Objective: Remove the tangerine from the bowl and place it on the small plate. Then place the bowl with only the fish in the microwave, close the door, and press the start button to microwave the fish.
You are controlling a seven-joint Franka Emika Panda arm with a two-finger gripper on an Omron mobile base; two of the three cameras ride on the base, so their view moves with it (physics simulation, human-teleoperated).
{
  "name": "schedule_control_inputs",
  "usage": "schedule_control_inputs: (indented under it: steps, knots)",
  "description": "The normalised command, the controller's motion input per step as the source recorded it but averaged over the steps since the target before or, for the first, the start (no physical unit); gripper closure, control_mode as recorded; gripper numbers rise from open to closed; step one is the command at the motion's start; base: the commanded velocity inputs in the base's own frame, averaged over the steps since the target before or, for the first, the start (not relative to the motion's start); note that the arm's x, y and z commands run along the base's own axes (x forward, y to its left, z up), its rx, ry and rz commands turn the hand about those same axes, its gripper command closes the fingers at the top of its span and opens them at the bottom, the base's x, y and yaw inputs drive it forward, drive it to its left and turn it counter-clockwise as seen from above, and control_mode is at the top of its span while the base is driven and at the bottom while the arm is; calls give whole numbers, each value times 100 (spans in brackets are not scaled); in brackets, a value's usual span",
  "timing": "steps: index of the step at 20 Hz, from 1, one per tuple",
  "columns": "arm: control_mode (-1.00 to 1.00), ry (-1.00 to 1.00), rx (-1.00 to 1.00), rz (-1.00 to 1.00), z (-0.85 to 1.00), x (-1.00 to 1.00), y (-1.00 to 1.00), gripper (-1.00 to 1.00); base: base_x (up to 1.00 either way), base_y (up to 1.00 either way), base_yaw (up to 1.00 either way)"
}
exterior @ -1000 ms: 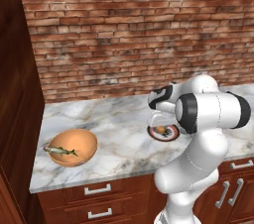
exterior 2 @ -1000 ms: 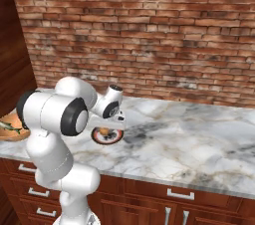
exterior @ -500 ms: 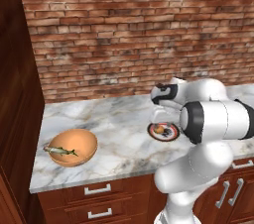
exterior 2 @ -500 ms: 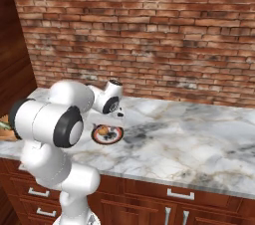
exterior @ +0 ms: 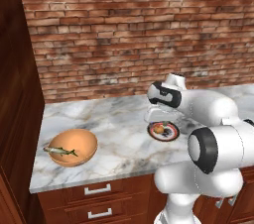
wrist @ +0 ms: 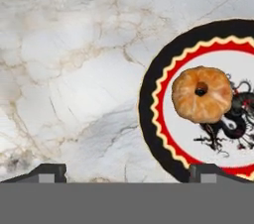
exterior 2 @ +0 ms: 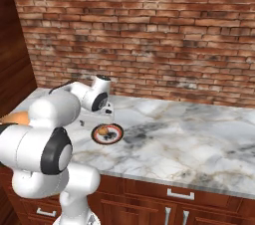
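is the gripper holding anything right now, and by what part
Nothing is held. The gripper is open, and the tangerine lies free on the small plate.

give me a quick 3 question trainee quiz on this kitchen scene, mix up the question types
1. True or false: the tangerine lies on the small plate.
2. What is left in the bowl? A) the fish B) a spoon C) nothing
3. Fill in: the gripper has its fingers spread ____ above the marble counter.

Key
1. True.
2. A: the fish lies across the bowl.
3. Open: the fingers stand apart, holding nothing.
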Motion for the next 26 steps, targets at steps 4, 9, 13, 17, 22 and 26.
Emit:
schedule_control_inputs:
  steps: [4,9,13,17,22,26]
  knots:
    - [-100,0,0,0,16,-15,39,-100,0,0,0]
    - [-100,0,0,0,9,-14,42,-100,0,0,0]
    - [-100,0,0,0,0,-5,78,-100,0,0,0]
    - [-100,0,0,0,0,0,100,-100,0,0,0]
    - [-100,0,0,0,14,-3,92,-100,0,0,0]
    - [-100,0,1,0,0,-3,73,-100,0,0,0]
